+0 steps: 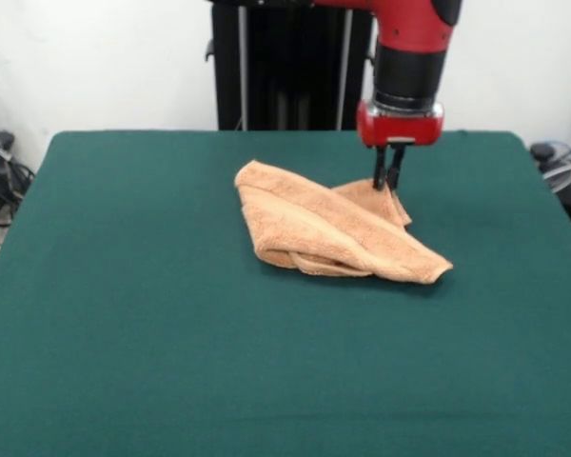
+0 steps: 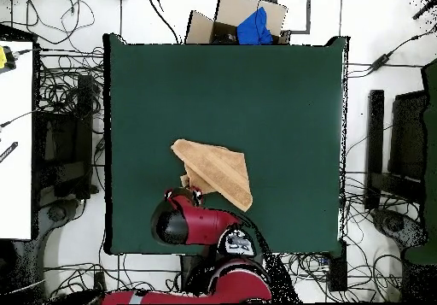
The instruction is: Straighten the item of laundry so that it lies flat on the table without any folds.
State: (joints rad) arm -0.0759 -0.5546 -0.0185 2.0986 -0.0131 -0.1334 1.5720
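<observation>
The peach-orange terry towel point(image 1: 328, 234) lies bunched and folded over itself on the dark green table point(image 1: 152, 314), right of centre and toward the far side. From overhead the towel point(image 2: 218, 170) is a folded wedge near the robot's edge of the table point(image 2: 282, 96). My gripper point(image 1: 388, 180) comes straight down over the towel's far right corner. Its two black fingers point(image 1: 379, 168) are close together and pinch that raised corner. In the overhead view the red arm covers the gripper point(image 2: 189, 190) and that corner. No white tag shows.
The robot's black pedestal point(image 1: 285, 67) stands behind the table's far edge. A cardboard box with blue cloth point(image 2: 247, 21) sits on the floor past the table's opposite edge. Cables and equipment point(image 2: 64, 148) lie on the floor on both sides.
</observation>
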